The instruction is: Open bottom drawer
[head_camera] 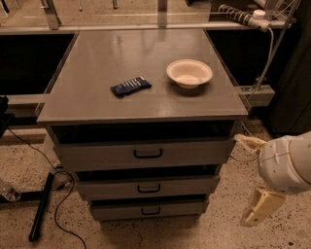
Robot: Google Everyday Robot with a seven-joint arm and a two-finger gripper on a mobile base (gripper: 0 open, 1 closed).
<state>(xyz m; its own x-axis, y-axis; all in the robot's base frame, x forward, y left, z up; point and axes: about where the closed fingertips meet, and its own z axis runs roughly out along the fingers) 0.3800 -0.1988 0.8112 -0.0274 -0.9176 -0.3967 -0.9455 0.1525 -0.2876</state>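
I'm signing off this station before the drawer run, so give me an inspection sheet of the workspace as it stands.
Surface: grey cabinet top, carrying two items.
Job's things: bottom drawer, lowest of three; black handle untouched.
Clutter: white bowl and dark blue packet, apart.
Grippers: gripper right of the cabinet, fingers spread, holding nothing.
Cables: black cable on the floor at left; white cable hanging at right.
Surroundings: speckled floor; power strip behind.

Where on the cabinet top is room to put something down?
Bare: the front strip of the cabinet top, in front of the blue packet and white bowl, and the far left corner. Crowded: the middle, around both. The gripper, open, is right of the bottom drawer.
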